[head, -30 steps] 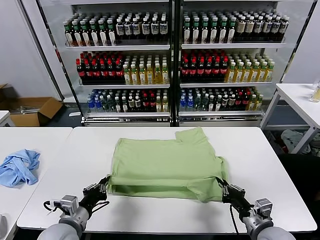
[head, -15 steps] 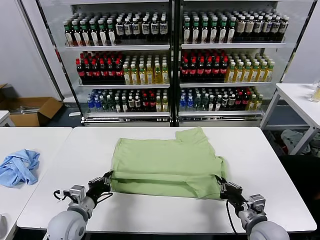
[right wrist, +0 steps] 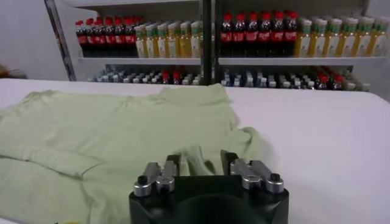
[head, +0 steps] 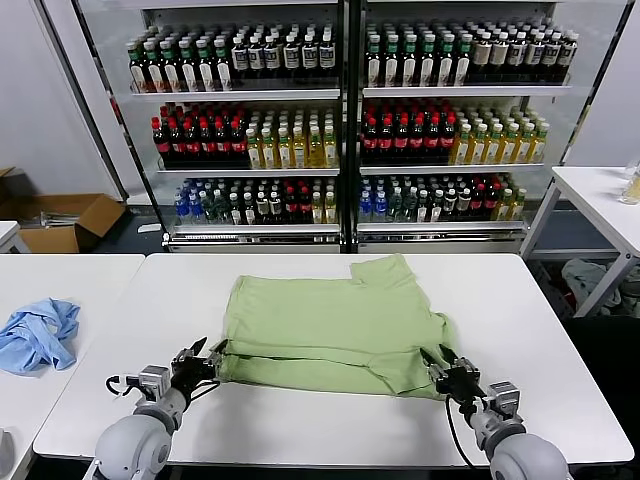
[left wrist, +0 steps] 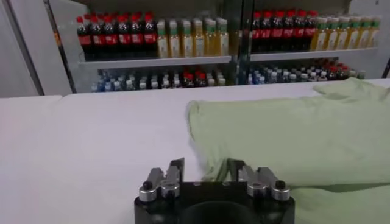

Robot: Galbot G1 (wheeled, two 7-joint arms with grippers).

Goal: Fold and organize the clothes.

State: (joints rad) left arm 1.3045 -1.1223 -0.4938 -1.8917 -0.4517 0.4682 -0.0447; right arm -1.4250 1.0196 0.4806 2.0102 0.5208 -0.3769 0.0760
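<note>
Both grippers are letting go of the lifted hem, and the shirt [head: 335, 325] now lies flat on the table [head: 560, 340], its near edge folded over. Left gripper [head: 200, 355] sits just off the shirt's near left corner, jaws spread, cloth just ahead of them. Right gripper [head: 447, 370] sits at the near right corner, jaws spread, the hem lying between and ahead of them.

The white table [head: 330, 420] is viewed from above by the head camera, facing the bottle shelves [head: 345, 120]. Both wrist cameras are set low at its near edge, facing the same shelves; the green shirt [head: 335, 325] is shared by all.
</note>
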